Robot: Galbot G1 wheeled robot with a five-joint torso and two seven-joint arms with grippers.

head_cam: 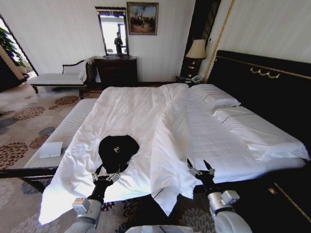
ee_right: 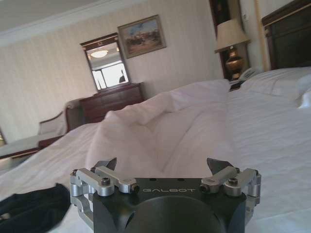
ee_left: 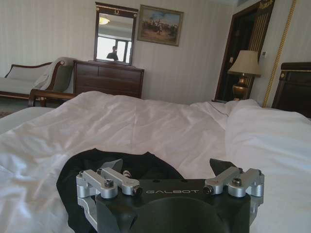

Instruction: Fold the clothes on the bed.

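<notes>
Clothes lie bunched in a dark heap on the bed, near its foot edge, so I judge spreading the shirt flat comes before any fold. I'd pinch a single layer at the hem, not the whole wad, and draw it out slowly over the duvet. My left gripper sits low at the heap's near edge, forearm reaching up from below, fingers spread and holding nothing. My right gripper hovers well to the right of the heap over white bedding, wrist level, jaws likewise apart and empty.
</notes>
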